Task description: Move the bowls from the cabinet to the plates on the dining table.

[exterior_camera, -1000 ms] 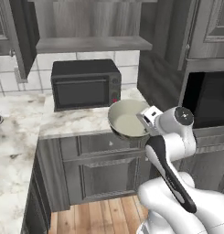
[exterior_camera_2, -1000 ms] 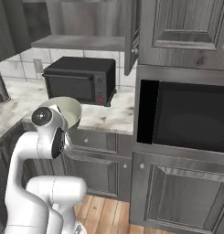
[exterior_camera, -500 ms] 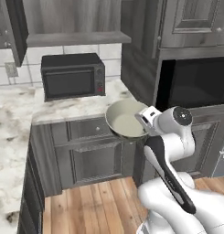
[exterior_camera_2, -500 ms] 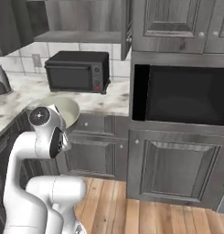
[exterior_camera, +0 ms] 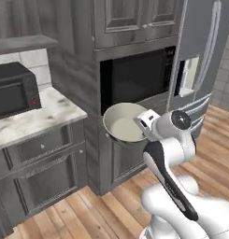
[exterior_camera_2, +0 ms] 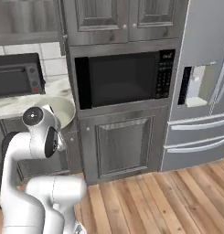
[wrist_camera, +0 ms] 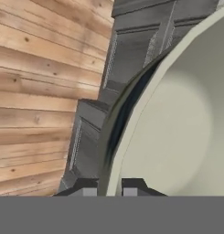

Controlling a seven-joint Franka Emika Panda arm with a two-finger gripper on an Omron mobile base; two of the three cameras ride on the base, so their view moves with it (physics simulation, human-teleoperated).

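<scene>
Gripper (wrist_camera: 109, 185) clamped on the rim of the pale cream-green bowl (exterior_camera: 126, 123), one dark fingertip (wrist_camera: 88, 186) outside the wall, the other inside, rim pinched between. Bowl carried up in the air at the end of the white arm, in front of the tall grey oven column and off the end of the marble counter (exterior_camera: 39, 116).

Bowl: round, smooth, glossy glaze, thin rim with a darker outer wall showing in the hand view (wrist_camera: 177, 114); inside pale and faintly mottled. Seen partly behind the arm's head in the right base view (exterior_camera_2: 61, 112).

Beyond the fingers in the hand view: grey wood-grain raised-panel door fronts (wrist_camera: 131, 50), and plank floor (wrist_camera: 40, 73) of warm brown wood with visible grain.

Above and behind the bowl: built-in black oven (exterior_camera_2: 125, 77) with glossy dark glass and a column of small buttons too small to read. Left of it, a black countertop microwave (exterior_camera: 13, 91) with a red dot on its panel, on white brown-veined marble. Right of the column, a brushed grey fridge (exterior_camera_2: 202, 82) with a recessed dispenser and long bar handles. No legible writing anywhere.
</scene>
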